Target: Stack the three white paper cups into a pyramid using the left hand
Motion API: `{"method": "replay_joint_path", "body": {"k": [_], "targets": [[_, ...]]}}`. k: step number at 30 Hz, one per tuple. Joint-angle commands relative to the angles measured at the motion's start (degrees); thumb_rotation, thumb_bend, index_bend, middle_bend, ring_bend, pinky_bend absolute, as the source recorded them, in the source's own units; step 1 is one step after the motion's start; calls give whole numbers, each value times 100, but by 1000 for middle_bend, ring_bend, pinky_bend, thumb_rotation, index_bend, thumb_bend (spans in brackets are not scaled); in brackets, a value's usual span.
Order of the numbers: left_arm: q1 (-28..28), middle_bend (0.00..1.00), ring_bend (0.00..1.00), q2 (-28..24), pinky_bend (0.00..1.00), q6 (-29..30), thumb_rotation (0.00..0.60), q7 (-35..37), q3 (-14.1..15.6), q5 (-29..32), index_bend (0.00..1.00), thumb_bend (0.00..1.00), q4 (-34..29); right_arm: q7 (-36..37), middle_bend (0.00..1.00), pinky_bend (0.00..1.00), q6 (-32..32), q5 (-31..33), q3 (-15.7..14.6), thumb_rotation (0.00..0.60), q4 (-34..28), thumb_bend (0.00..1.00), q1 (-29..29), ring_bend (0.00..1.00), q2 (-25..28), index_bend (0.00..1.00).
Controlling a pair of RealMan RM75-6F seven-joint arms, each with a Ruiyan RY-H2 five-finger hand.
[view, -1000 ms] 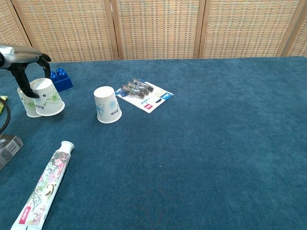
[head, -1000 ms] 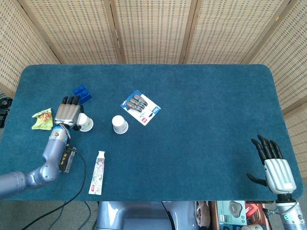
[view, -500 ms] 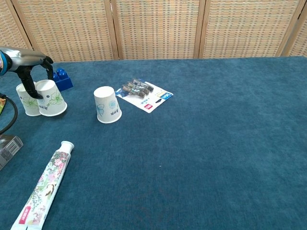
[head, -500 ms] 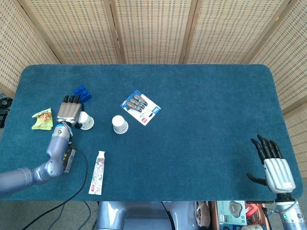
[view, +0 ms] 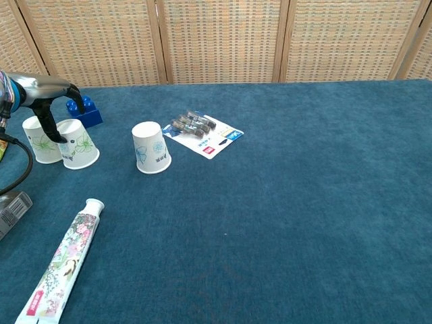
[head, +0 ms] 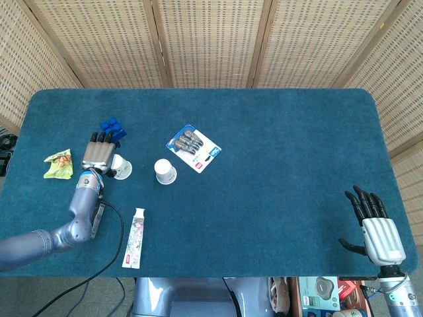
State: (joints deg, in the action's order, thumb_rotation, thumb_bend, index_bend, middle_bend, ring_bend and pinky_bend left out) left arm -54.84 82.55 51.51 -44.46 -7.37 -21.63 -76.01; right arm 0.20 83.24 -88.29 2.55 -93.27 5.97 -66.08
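Observation:
Three white paper cups with green or blue flower prints stand upside down on the blue table. My left hand (view: 48, 96) (head: 100, 154) reaches over from the left and grips the middle cup (view: 79, 144) (head: 121, 169), thumb in front and fingers behind; this cup leans slightly. The leftmost cup (view: 39, 140) stands right beside it, hidden under the hand in the head view. The third cup (view: 150, 147) (head: 165, 171) stands alone further right. My right hand (head: 375, 224) hovers at the near right corner, fingers spread, holding nothing.
A blue toy brick (view: 85, 112) lies just behind the left hand. A battery pack (view: 202, 131) lies right of the third cup. A toothpaste tube (view: 62, 266) lies near the front edge, and a snack packet (head: 58, 163) sits at the far left.
My left hand has carried the gripped cup a little to the right, away from the leftmost cup. The third cup and the right hand have stayed put.

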Motion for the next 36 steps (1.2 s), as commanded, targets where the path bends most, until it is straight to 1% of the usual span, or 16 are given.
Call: {"method": "replay_joint_path", "body": {"k": [1,5,9,10,12,14,17,21,25,30,32,36], "targets": [[2,0,0,26,0,24,600,-19,22,-9,192,246,25,2,0,0,6,2,4,600,-1,144,0,0,1,0],[24,0,0,-64,0,46,600,67,-19,-65,173,246,-102,26,0,0,29,9,12,600,8,144,-8,0,3,0],[62,0,0,-506,0,-38,600,210,-87,-150,118,246,-680,61,0,0,45,15,24,600,27,144,-10,0,2,0],[64,0,0,-650,0,-102,600,232,-101,-129,116,246,-863,69,0,0,56,13,29,600,34,144,-11,0,-1,0],[31,0,0,-1144,0,-283,600,206,-99,-11,116,246,-1400,76,0,0,101,-17,35,600,39,144,-19,0,-6,0],[-30,0,0,-1668,0,-257,600,157,-122,44,116,246,-1948,61,0,0,119,-61,17,600,20,144,-22,0,-3,0],[-43,0,0,-1845,0,-114,600,222,-142,-30,116,246,-2222,57,0,0,120,-76,10,600,-1,144,-20,0,1,0],[-90,0,0,-1802,0,77,600,234,-117,-79,116,246,-2340,69,0,0,120,-78,18,600,-6,144,-13,0,6,0],[-203,0,0,-1561,0,311,600,157,-72,-121,117,246,-2409,117,0,0,104,-82,25,600,-1,144,5,0,16,0],[-387,0,0,-1156,0,613,600,-8,-66,-68,121,245,-2404,205,0,0,35,-51,44,600,28,144,49,0,21,0],[-538,0,0,-834,0,736,600,-129,-109,-39,121,246,-2314,280,0,0,7,-55,57,600,26,144,77,0,32,0],[-646,0,0,-510,0,965,600,-226,-152,22,128,246,-2174,327,0,0,-5,-80,45,600,27,144,89,0,44,0]]}}
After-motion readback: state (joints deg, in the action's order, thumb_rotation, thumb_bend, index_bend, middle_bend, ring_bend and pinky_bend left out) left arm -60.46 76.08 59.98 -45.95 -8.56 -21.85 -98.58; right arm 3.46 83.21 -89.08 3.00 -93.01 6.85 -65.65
